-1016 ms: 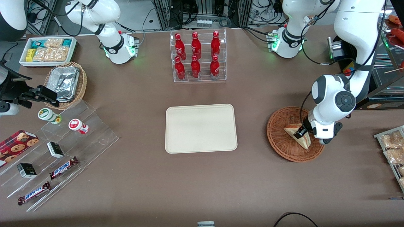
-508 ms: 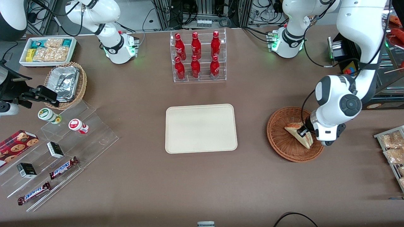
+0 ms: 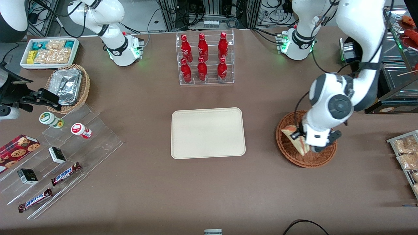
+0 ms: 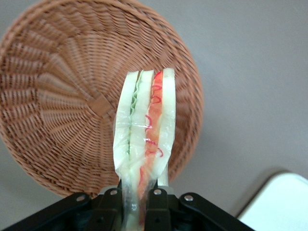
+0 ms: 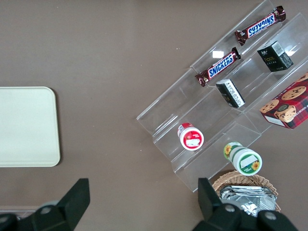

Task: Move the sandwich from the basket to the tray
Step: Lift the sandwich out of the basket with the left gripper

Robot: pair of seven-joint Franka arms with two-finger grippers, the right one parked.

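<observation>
A brown surface [image 3: 130, 195] is seen from the front. In the middle lies a flat cream-beige rectangular tray with rounded corners and a low rim [image 3: 208, 133], nothing on it. At the tray's twelve o'clock, farther from the front camera, stands a clear acrylic rack of six red bottles [image 3: 205, 58].

At the tray's three o'clock, toward the working arm's end of the surface, sits a round, shallow, reddish-brown woven wicker basket [image 3: 289, 153]. The white left arm bends down over it. Its black gripper [image 3: 298, 136] hangs above the basket's nine o'clock side, the half nearest the tray. The jaws are pinching a small triangular sandwich of pale white bread with red, orange and green filling layers [image 3: 294, 138].

The wrist camera looks along the gripper [image 4: 137, 202]. The sandwich [image 4: 144, 130] stands on edge, its narrow end squeezed between the two black fingers [image 4: 158, 204], with clear wrapping over its layers. It is lifted clear of the basket [image 4: 62, 96], whose woven floor shows bare below it. One rounded corner of the tray [image 4: 281, 204] shows nearby.
</observation>
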